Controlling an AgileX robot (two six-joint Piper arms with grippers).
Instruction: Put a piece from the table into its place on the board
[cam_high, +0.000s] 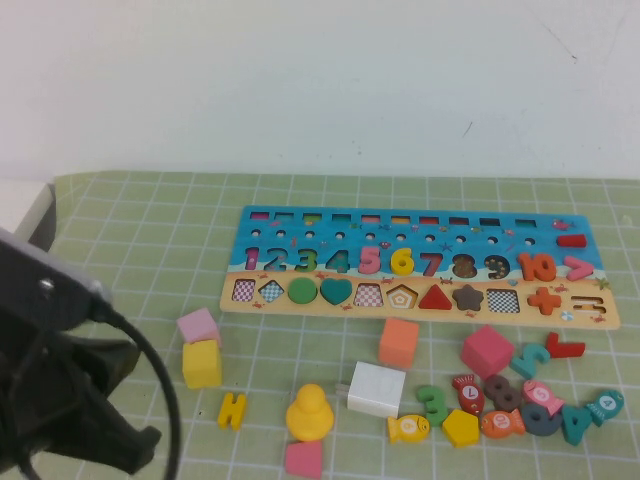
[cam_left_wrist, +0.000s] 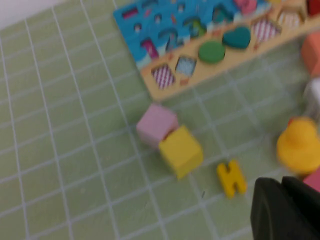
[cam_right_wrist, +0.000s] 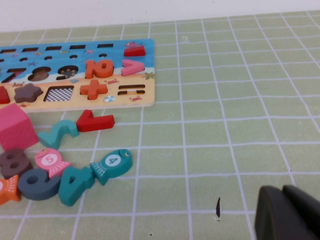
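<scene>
Small flat yellow wooden numeral 6 (cam_high: 402, 261) seated in long blue-and-tan wooden board (cam_high: 300, 220) between pink 5 and red 7 on green gridded table (cam_high: 150, 210); left gripper (cam_left_wrist: 281, 186) closed, empty, near yellow H (cam_left_wrist: 231, 177); right gripper (cam_right_wrist: 283, 192) closed, empty.

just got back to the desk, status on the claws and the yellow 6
Left claw shut, empty, over near-left table. Right claw shut, empty, off board's right end. Yellow 6 seated in board. Nothing blocking.
</scene>
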